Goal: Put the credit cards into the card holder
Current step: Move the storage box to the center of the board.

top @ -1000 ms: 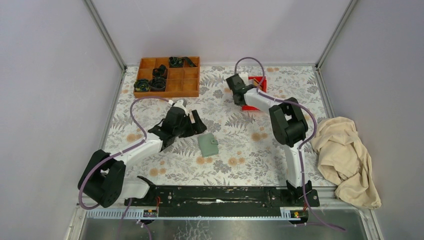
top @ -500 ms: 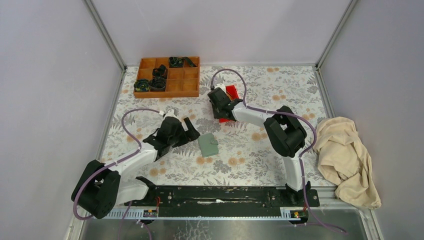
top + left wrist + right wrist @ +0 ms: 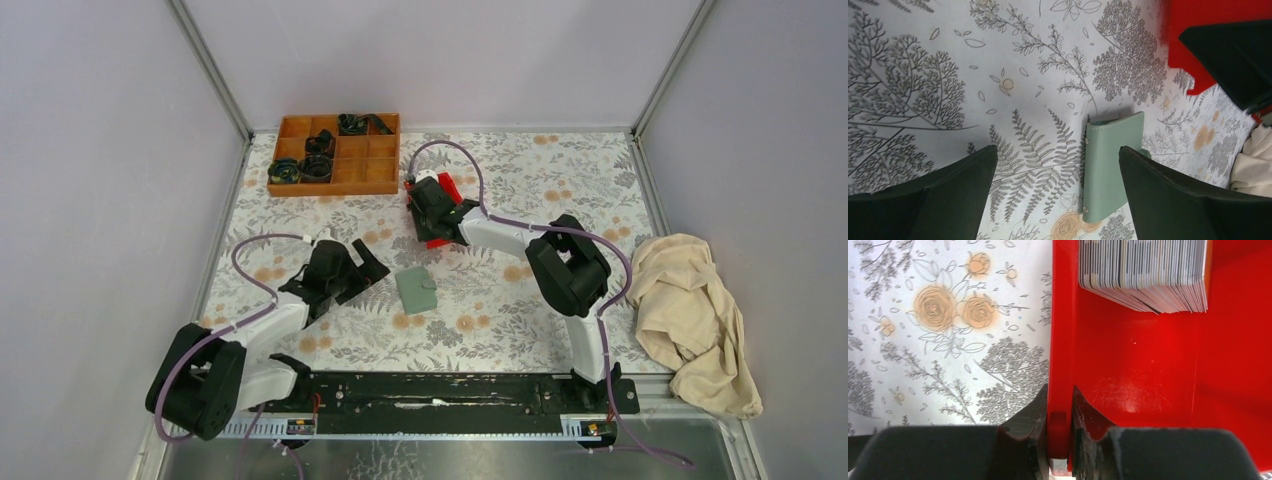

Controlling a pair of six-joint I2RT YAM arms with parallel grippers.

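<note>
The card holder (image 3: 416, 291) (image 3: 1105, 167) is a closed sage-green wallet lying flat on the floral mat. My left gripper (image 3: 366, 264) (image 3: 1058, 152) hovers just left of it, open wide with nothing between its fingers; the right finger overlaps the wallet's edge in the wrist view. My right gripper (image 3: 431, 220) (image 3: 1060, 395) is shut on the side wall of a red bin (image 3: 446, 188) (image 3: 1148, 365). A stack of credit cards (image 3: 1143, 272) stands on edge inside the bin's far end. In the left wrist view the red bin (image 3: 1208, 35) shows at top right.
A brown wooden compartment tray (image 3: 335, 155) with black parts sits at the back left. A beige cloth (image 3: 690, 310) is bunched at the right edge. Grey walls enclose the mat on three sides.
My right gripper has dragged the red bin left, from the back right toward the middle. My left arm has drawn back toward the near left, its jaws opening a little wider.
</note>
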